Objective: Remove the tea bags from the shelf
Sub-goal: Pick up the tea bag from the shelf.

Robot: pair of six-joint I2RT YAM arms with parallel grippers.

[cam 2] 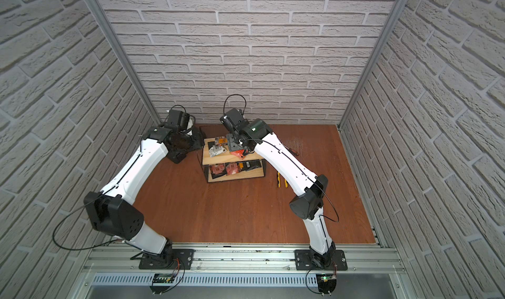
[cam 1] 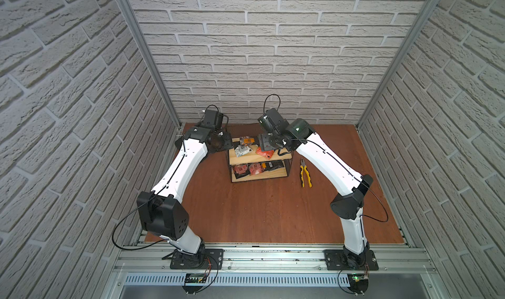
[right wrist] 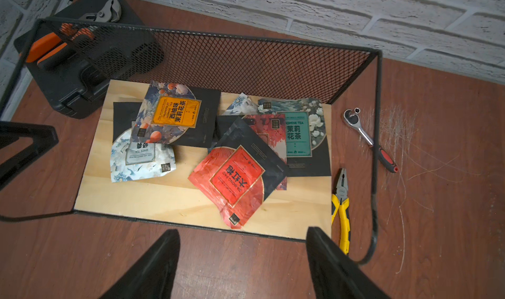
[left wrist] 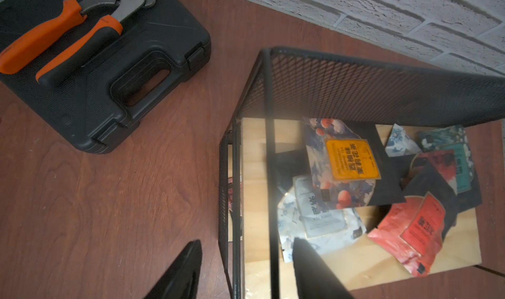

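Black fingers of the right gripper [right wrist: 241, 230] fill the foreground of its wrist view. They are spread wide with nothing between them, hanging just in front of the shelf [right wrist: 136, 196] above its top board. Nearest them lies a red sachet [right wrist: 232, 180], one crumpled corner reaching almost to the board's front edge; that raised corner looks to me the place to pinch.

The left gripper [left wrist: 246, 241] stands partly open and empty at the shelf's end, with the wire frame showing between its jaws. Whether it is level with the wire I cannot tell.

As far as I can see, every one of the tea bags [right wrist: 175, 114] is on the shelf: a loose overlapping heap on top, more on the lower tier [cam 1: 262, 176]. They look feather-light, thin and floppy, and the foil is slick. I'd expect a flat one to slide rather than lift, and its neighbours to drag along. Yellow pliers [right wrist: 341, 210] lie on the table beside the rack.
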